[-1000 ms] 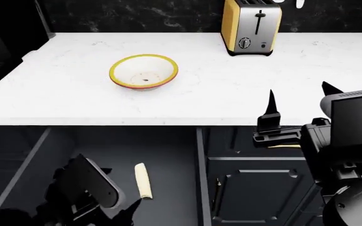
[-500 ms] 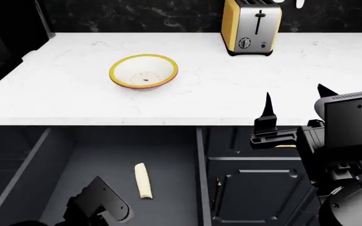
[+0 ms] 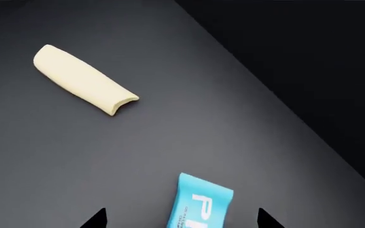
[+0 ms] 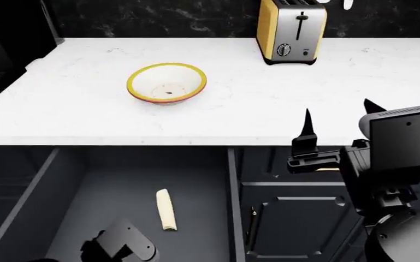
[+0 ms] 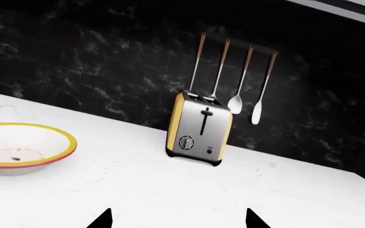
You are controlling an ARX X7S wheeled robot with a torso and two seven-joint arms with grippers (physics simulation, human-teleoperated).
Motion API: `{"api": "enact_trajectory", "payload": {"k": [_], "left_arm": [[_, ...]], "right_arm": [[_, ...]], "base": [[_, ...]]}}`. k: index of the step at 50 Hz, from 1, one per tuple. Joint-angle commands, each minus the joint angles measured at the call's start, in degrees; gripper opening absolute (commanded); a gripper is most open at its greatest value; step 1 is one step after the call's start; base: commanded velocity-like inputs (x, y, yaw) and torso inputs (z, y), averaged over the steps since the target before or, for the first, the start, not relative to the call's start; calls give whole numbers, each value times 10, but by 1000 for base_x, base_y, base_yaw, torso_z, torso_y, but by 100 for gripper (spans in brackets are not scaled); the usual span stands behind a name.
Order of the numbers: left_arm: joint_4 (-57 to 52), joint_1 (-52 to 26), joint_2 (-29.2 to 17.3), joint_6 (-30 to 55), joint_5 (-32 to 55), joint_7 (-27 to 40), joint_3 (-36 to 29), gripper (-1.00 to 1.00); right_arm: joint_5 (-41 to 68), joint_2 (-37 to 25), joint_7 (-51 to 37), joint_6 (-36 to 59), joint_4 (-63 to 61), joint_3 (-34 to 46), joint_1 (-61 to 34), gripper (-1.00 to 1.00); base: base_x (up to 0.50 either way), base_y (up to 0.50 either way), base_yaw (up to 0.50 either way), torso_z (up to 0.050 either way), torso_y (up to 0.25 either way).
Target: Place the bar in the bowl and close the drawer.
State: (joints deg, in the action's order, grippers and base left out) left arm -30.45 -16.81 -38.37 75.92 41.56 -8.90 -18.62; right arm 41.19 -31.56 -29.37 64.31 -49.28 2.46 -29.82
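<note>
Nearest, low inside the open drawer (image 4: 64,185): the left gripper (image 3: 181,219), fingers spread wide, tips either side of the light-blue bar (image 3: 198,203) and clear of it, nothing held; in the head view only the arm's dark housing visible at the bottom edge, the bar itself hidden there. Flat on the drawer floor, the bar with its long axis running from between the fingertips out toward the drawer's interior, white print along its length, near end cut off by the frame edge. Farther along the same dark floor, well apart from the bar: a pale cream stick (image 3: 85,80), one end rounded and the other cut; in the head view (image 4: 166,209) lying lengthwise front to back in the drawer. Drawer pulled out under the counter edge, beside a panelled cabinet door (image 4: 297,218).

Higher, at the counter's front edge on the right: the right gripper (image 4: 338,119), fingers set wide apart and pointing up, holding nothing.

Beyond, on the white countertop (image 4: 78,109): the bowl (image 4: 166,82), upright, yellow-rimmed, no bar in it; farther back right, a yellow-sided toaster (image 4: 290,31) against the black marbled wall; above it, four hanging utensils (image 5: 233,78).
</note>
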Motion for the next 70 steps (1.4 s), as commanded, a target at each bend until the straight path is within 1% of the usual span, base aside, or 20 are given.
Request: {"api": "enact_trajectory", "payload": {"k": [1,16,30,31,45,49,53,55,59,65,68,70], "left_arm": [[38,-11,5,-13,-25,-6,-51,100],[85,-1,13,-49,-56,-15,-108,100],[119,14,16,-68,-70,-18,-133,100],[121,13,17,-68,-71,-17,-133,-100],[104,5,16,-59,-63,-9,-124,-100],[79,-5,12,-56,-56,-2,-105,-100],[-5,-33,5,-21,-13,19,-33,-100],[-41,-48,8,-5,9,31,6,-100],[-85,-73,22,10,33,58,65,-100],[-135,-147,77,50,80,118,169,-100],[-144,-203,109,77,98,152,209,-100],[-143,-237,126,69,89,174,221,-100]], "right_arm": [[-6,-2,1,-11,7,8,4,100],[-14,-3,3,-27,18,19,10,100],[-26,-4,8,-50,32,29,21,100],[-27,-4,8,-51,34,30,21,100],[-26,-5,8,-56,37,31,22,100],[-29,-6,8,-61,41,33,23,100],[-25,-6,6,-58,36,31,23,100],[-25,-7,5,-59,35,29,24,100],[-21,-8,4,-59,31,26,27,100],[-11,-8,-1,-52,21,18,26,100],[-6,-9,-3,-49,16,14,26,100],[-3,-9,-5,-48,14,10,27,100]], "base": [[0,0,0,0,0],[0,0,0,0,0],[0,0,0,0,0],[0,0,0,0,0],[0,0,0,0,0],[0,0,0,0,0],[0,0,0,0,0],[0,0,0,0,0],[0,0,0,0,0],[0,0,0,0,0],[0,0,0,0,0],[0,0,0,0,0]]}}
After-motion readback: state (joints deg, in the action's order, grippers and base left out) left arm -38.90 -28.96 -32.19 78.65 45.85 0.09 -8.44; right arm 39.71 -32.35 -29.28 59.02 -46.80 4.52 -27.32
